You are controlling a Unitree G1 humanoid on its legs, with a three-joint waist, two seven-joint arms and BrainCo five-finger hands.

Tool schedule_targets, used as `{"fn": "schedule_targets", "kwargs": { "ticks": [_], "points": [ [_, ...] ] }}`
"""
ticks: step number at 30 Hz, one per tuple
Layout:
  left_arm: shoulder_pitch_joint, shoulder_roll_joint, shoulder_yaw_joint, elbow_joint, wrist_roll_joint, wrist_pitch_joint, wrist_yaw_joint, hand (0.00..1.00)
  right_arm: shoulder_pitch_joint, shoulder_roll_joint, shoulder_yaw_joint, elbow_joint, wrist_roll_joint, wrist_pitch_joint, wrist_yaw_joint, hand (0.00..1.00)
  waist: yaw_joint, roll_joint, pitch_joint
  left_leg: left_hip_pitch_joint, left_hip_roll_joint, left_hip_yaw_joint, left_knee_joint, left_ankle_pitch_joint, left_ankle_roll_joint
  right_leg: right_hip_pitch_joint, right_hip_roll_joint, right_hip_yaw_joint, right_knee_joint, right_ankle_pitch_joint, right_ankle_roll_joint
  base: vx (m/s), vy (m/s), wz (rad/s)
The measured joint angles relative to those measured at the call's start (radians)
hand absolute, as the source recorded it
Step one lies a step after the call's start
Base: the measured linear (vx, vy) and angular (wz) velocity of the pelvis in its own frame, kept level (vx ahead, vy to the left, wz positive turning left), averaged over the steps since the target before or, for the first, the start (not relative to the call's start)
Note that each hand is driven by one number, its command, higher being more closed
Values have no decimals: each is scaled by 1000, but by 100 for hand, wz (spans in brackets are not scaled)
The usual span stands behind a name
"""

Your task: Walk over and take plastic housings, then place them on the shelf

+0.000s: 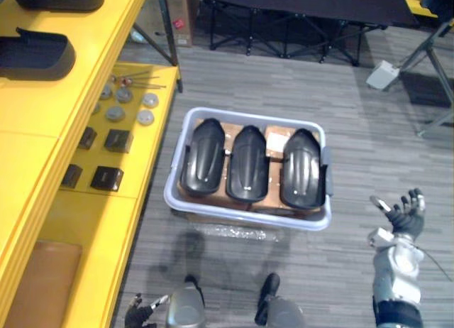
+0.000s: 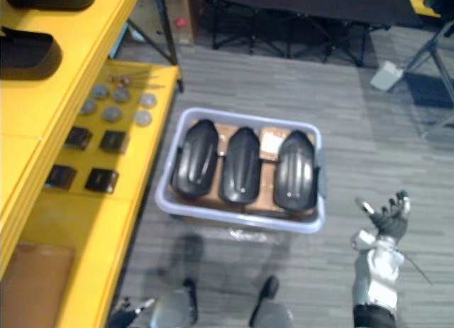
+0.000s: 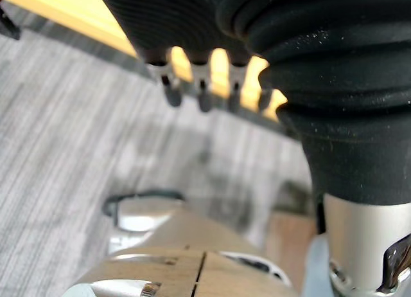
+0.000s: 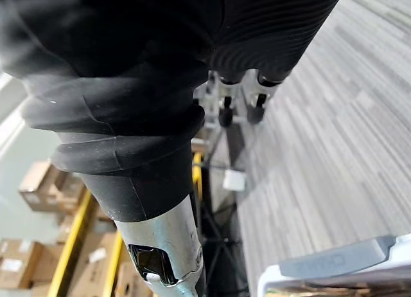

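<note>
Grey striped carpet floor all around, with a pale plastic tub sitting on it pretty much dead centre, so I'll place everything off that.

Far left of the tub is the yellow shelf. Its upper level has two dark housings lying on it. The lower level, the part nearest the tub, has some round grey discs and a few small black boxes.

Down and to the left of the tub, close to the shelf edge, is the left robot hand. Its fingers are loose and apart, with nothing in them.

Inside the tub, three black plastic housings lie side by side on brown cardboard, rounded backs up, all pointing the same way. Neither hand is touching them.

Down and to the right of the tub, well apart from it, is the right robot hand. It's turned palm toward the tub with fingers spread wide, and it's empty too.

Beyond the tub to the upper right, a small white box sits on the carpet, and a black folding frame stands behind the tub.
</note>
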Motion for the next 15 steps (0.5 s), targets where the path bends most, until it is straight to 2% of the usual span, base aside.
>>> {"fn": "schedule_targets", "kwargs": {
  "ticks": [6,11,13,15],
  "points": [
    [0,-9,0,-5,-1,-1,0,0,-1,-9,-1,0,7,-1,1,0,3,11,5,-10,-8,-14,-3,0,0,-17,-10,-1,25,-10,0,-4,5,3],
    [-2,-19,2,-43,-36,-2,-1,0,-35,-17,-30,32,74,-3,-4,0,3,34,21,-76,-47,-89,1,11,17,-72,-35,17,72,-23,-11,-41,64,24],
    [-2,-15,10,-60,-67,-1,-4,0,-77,-31,-41,76,112,-3,-28,0,5,42,29,-119,-56,-124,23,12,18,-88,-37,43,82,-31,-23,-52,86,47],
    [-3,-11,30,-79,-93,2,-9,0,-182,-75,-62,134,162,-3,-76,0,20,45,77,-157,-67,-139,43,18,27,-117,-44,78,95,-32,-25,-81,96,27]
  ]
}}
